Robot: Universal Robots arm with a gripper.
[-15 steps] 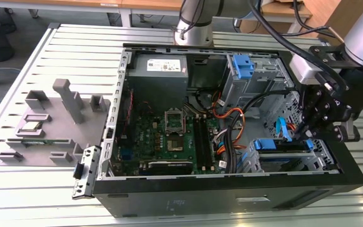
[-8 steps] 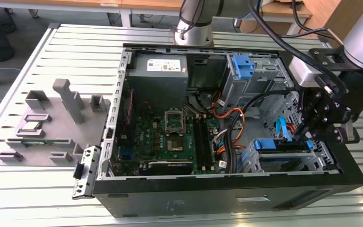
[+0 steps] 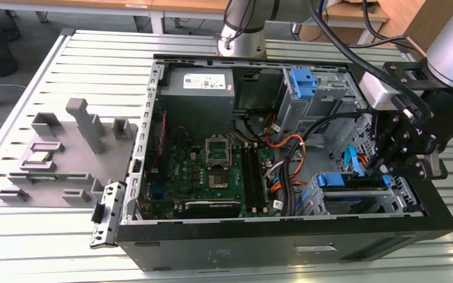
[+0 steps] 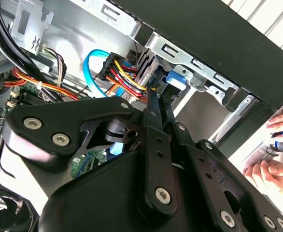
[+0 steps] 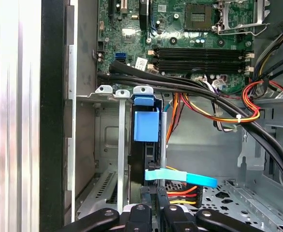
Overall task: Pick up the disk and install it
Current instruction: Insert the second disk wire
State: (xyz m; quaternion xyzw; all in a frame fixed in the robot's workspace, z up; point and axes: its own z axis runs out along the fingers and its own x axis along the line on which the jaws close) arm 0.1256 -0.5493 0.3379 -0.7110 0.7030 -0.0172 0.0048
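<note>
Exterior view puts the gripper [image 3: 386, 171] at the frame's right, reaching down into the case [image 3: 289, 250] over the lower-right bay. Its fingers are narrow, closed together at the end of the disk [image 5: 146, 126], which stands edge-on in the bay slot, blue bracket outward (centre of the first wrist view). Risk, as I judge it: the cables [image 5: 199, 89] crowd close, so a tilted disk could jam or snag them.

The tool [image 5: 153, 212] sits in a tight slot: bay rails [image 5: 118, 145] on one side, cable bundle [image 5: 219, 104] and blue ribbon [image 5: 180, 176] crowding the other. Open room lies over the motherboard [image 3: 210, 171].
</note>
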